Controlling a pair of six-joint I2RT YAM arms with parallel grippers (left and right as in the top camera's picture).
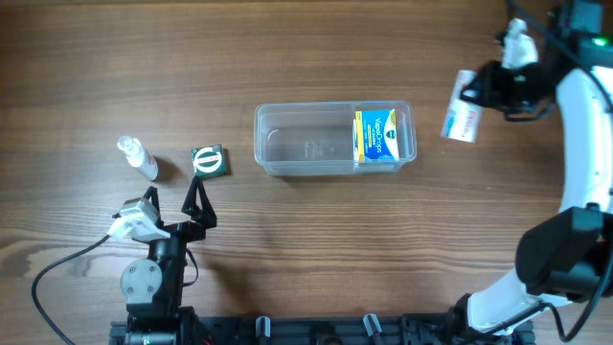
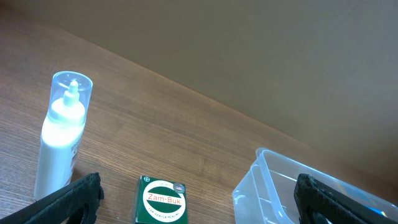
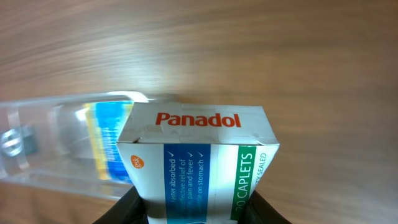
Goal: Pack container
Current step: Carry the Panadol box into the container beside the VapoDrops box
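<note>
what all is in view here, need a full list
container: 1, clear, table centre
lozenge box: 1, yellow and blue, in the container's right end
Panadol box: 1, white with red, blue and green print, held right of the container
bottle: 1, white, table left
Zam-Buk box: 1, green, between bottle and container
table: 1, brown wood
left gripper: 1, black, open, near the Zam-Buk box
right gripper: 1, black, shut on the Panadol box

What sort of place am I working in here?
Likely a robot test bench: plain wood-grain table, clear rectangular plastic tub, and staged pharmacy goods such as the white cardboard Panadol box.
</note>
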